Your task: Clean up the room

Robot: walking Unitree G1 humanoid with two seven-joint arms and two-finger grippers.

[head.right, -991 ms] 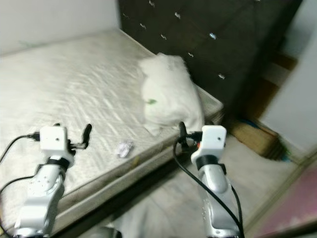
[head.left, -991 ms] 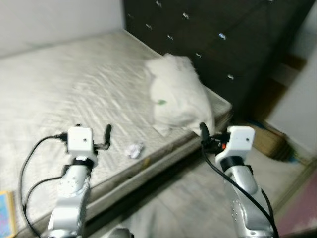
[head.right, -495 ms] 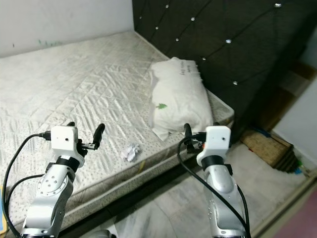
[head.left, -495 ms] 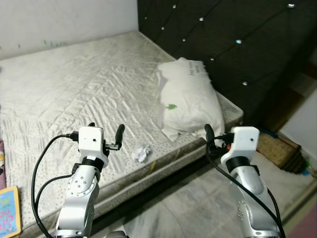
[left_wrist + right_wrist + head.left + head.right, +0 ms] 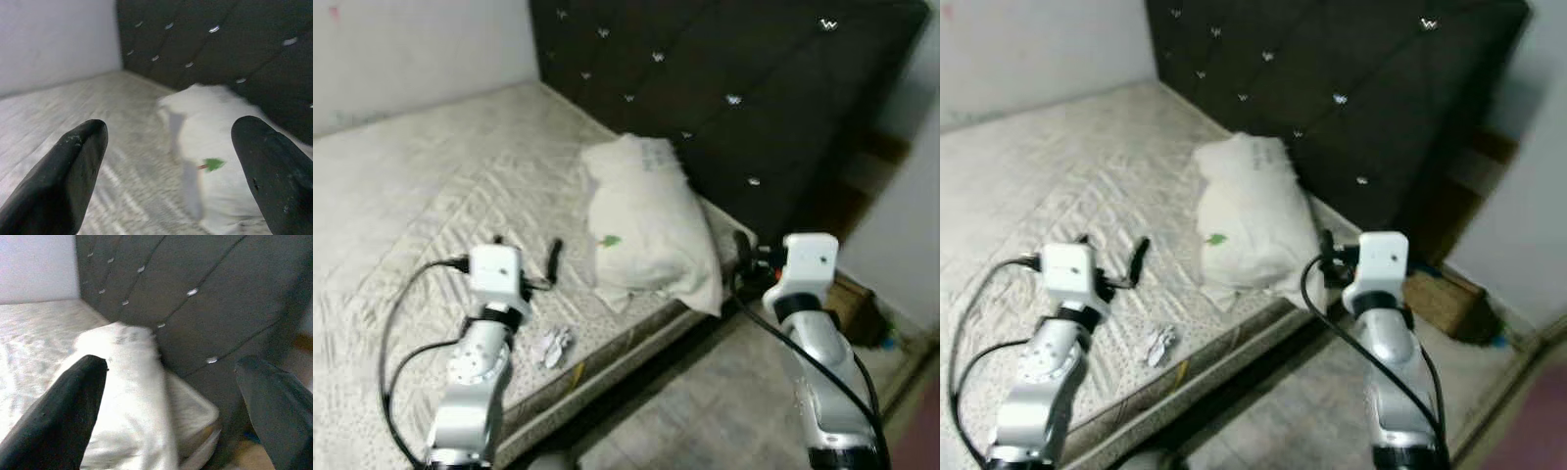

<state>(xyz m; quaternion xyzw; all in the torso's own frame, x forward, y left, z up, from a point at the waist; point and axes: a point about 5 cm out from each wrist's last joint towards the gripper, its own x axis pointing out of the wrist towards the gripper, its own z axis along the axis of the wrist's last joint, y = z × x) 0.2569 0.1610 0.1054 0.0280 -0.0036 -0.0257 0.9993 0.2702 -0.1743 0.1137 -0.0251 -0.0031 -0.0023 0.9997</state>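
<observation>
Small crumpled white paper wad (image 5: 551,345) on bare quilted mattress (image 5: 401,196), near front edge, below left gripper (image 5: 166,161), fingers spread, empty. Right gripper (image 5: 171,406) likewise agape, beside soft white pillow (image 5: 646,220). Wad likely light, crushable; pinch across middle.

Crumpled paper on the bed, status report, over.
Both grippers open, empty: left gripper above mattress, right gripper off bed edge. Crumpled paper untouched near mattress edge. Pillow by headboard; nothing blocking.

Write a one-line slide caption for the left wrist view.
Open left gripper faces a white fabric pillow on a grey quilted mattress.
</observation>
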